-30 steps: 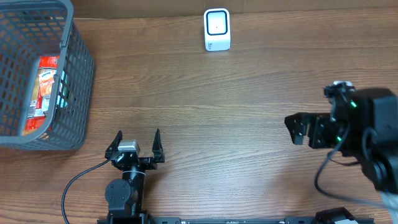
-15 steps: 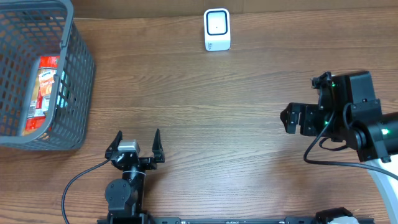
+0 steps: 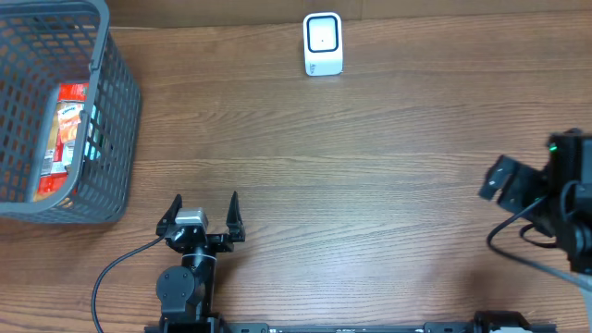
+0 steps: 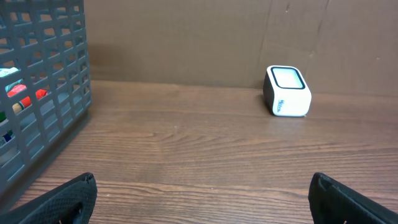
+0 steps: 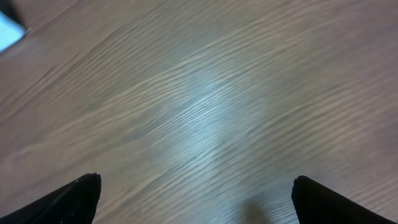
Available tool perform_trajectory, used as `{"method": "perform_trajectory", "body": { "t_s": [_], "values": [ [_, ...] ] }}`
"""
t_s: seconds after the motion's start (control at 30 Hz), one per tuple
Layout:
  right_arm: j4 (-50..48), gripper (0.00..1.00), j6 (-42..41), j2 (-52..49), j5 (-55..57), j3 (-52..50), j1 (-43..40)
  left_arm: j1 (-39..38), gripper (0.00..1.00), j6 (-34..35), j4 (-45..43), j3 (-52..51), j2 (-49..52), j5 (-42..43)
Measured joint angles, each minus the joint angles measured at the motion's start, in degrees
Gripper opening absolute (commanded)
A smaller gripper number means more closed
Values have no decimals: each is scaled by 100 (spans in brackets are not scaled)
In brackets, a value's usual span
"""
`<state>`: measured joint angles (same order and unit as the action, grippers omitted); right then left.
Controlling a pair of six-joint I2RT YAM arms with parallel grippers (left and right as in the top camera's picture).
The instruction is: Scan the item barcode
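Red-and-orange packet (image 3: 66, 129), the item to be scanned, lies inside the grey plastic basket (image 3: 118, 111) at the far left corner of the wooden table (image 3: 370, 139). It rests against the basket's right-hand wall and is seen through the mesh; its barcode cannot be made out. The white barcode scanner (image 3: 323, 43) stands upright at the far edge of the table, near the middle and well apart from the basket, with its dark-framed window on the face turned up and toward the arms.

The left gripper (image 3: 205, 200) sits low at the near edge, close to its base, pointing toward the far side. Its two black fingers are spread wide, with nothing between them. In the left wrist view, the basket wall is at the left and the scanner is ahead to the right.

The right gripper (image 5: 196, 186) is at the right edge of the overhead view, well apart from both scanner and basket. Its fingers are likewise spread wide and empty. Its wrist camera shows only blurred bare wood grain between them.
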<state>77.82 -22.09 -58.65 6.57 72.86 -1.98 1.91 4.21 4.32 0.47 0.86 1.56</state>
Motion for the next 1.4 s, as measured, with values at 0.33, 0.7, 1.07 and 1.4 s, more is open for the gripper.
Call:
{"method": "perform_trajectory", "body": {
  "t_s": [0.33,0.7,1.07,1.4],
  "values": [
    [-24,100,-17,-11,79,0,-365,0,100,2,0,0,0,0],
    [-24,100,-20,-114,92,0,-365,0,100,11,13,2,0,28],
    [-24,100,-17,-168,92,0,-365,0,100,356,2094,1473,15,758],
    [-22,100,-20,-173,94,0,-365,0,100,442,3263,4054,1543,1513]
  ]
}}
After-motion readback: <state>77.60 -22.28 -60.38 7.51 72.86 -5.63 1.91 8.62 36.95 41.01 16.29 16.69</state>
